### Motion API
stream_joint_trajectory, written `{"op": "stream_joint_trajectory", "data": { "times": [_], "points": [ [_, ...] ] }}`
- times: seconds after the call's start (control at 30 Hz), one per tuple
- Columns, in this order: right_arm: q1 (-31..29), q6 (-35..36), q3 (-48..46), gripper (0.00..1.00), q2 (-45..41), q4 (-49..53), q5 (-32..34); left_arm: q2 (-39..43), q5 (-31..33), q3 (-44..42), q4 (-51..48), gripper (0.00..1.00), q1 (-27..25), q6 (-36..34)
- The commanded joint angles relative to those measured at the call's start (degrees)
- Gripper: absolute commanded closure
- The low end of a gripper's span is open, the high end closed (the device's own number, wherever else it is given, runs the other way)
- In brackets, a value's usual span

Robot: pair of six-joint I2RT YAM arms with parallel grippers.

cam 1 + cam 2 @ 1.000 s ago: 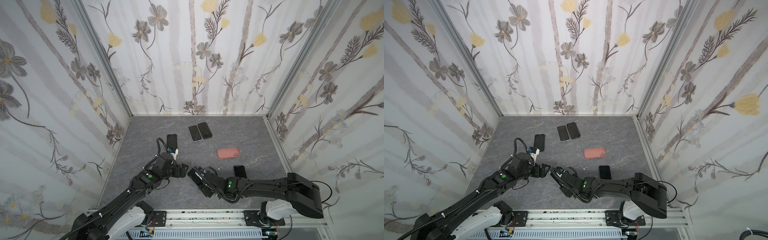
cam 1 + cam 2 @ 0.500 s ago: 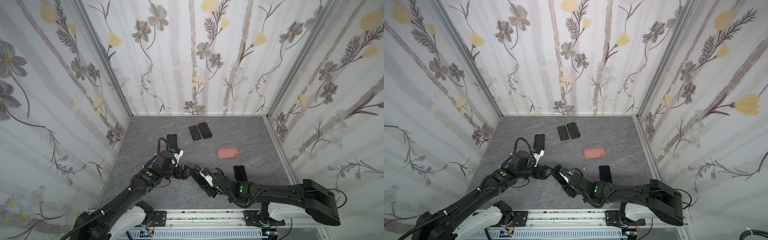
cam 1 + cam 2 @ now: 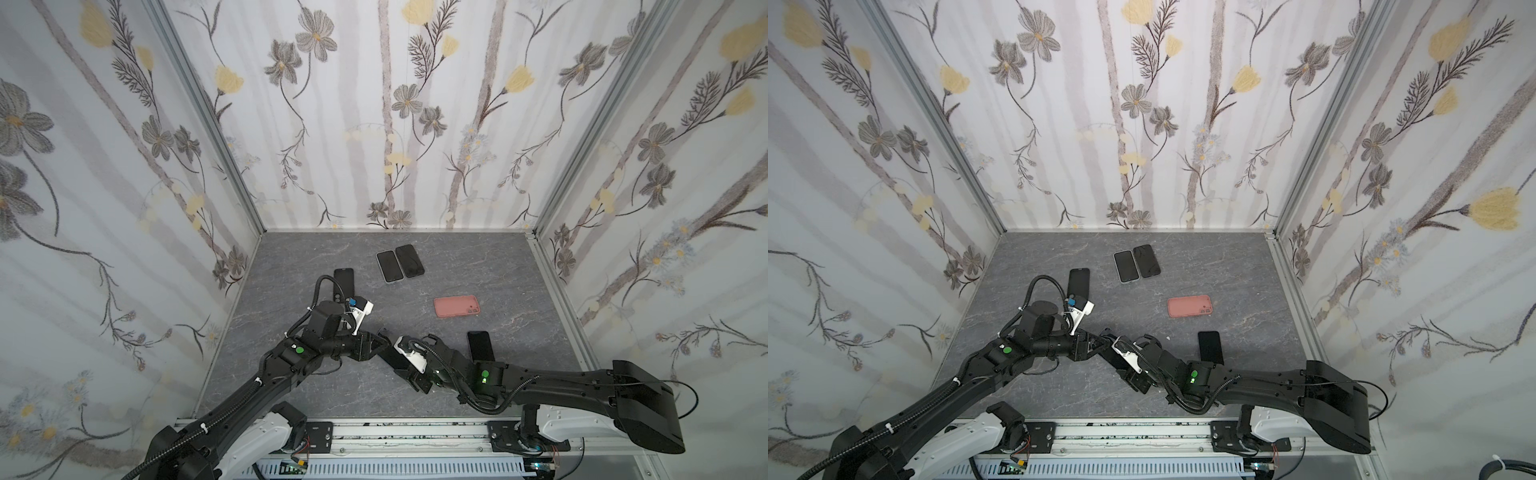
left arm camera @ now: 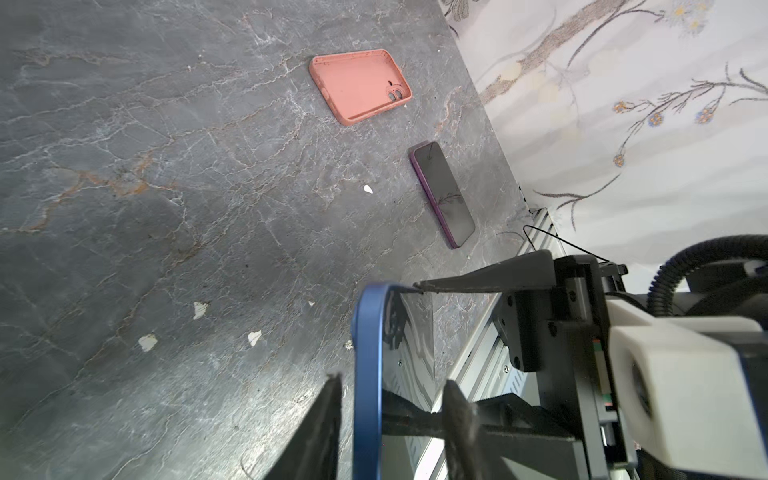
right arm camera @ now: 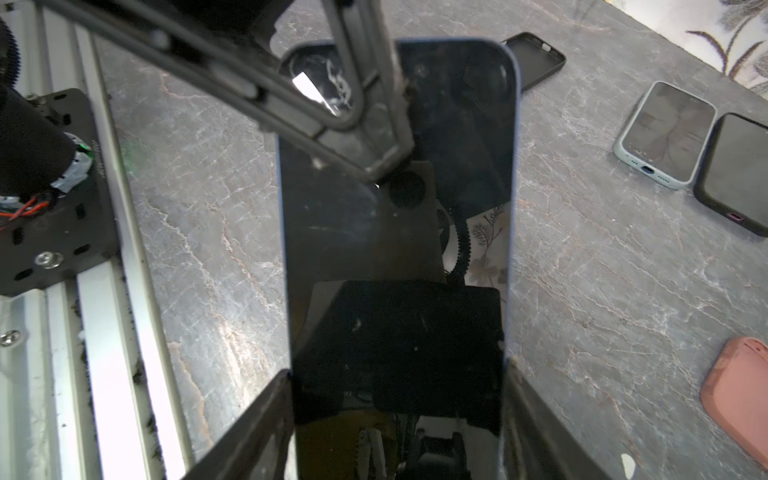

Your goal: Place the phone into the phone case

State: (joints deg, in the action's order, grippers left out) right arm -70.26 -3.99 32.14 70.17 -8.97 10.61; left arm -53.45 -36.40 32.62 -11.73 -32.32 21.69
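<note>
Salmon-pink matte phone case: rounded rectangle, hollow side up, camera cut-out at one corner. Flat on grey veined stone-look tabletop, mid-right in both top views. Empty, well apart from both grippers.

Blue-rimmed phone: thin flat slab, glossy black glass face full of reflections, smooth rim rounded at the corners. Off the tabletop, between the two grippers near the front rail, not in the case.

Right gripper: dark fingers pressed against the two long edges of the phone at its near end, phone carried between them, glass toward the right wrist camera.

Left gripper: jaws narrow, straddling the far end of the phone, one finger per face. In the right wrist view, one finger lying across the glass. In the left wrist view, a sliver of tabletop between the other finger and the blue rim. Firm pinch or not: cannot tell.

Left arm rising from the front-left base, last links turned toward the middle. Right arm low and nearly level, reaching from the front-right base across toward the middle.

Elsewhere: purple-rimmed phone flat beside the right arm; pair of dark-screened phones side by side toward the back wall; black case behind the left wrist.
</note>
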Motion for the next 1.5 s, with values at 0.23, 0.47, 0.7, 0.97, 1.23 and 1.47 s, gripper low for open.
{"op": "stream_joint_trajectory", "data": {
  "times": [0.23,0.47,0.7,0.97,1.23,1.47],
  "points": [
    [-0.1,1.9,0.5,0.48,-2.9,-4.8,-2.1,2.0,-2.4,-2.6,7.2,1.00,-0.1,6.5],
    [0.0,2.1,1.2,0.36,-5.4,-1.9,0.5,11.8,2.1,-11.8,18.4,1.00,-0.1,19.2],
    [0.2,0.3,2.1,0.00,-3.8,-2.1,6.2,22.7,12.4,-13.9,14.3,1.00,0.0,21.0],
    [0.9,-5.5,5.1,0.00,-6.4,-4.2,0.3,25.6,17.0,-12.7,13.9,1.00,0.0,22.0],
    [8.1,-19.6,1.7,0.00,-14.4,-4.8,0.9,32.7,23.5,-13.8,20.6,1.00,0.0,23.9],
    [15.4,-31.1,-2.5,0.07,-15.8,-21.3,-17.7,28.9,21.9,-13.8,38.0,1.00,0.0,27.3]
  ]
}}
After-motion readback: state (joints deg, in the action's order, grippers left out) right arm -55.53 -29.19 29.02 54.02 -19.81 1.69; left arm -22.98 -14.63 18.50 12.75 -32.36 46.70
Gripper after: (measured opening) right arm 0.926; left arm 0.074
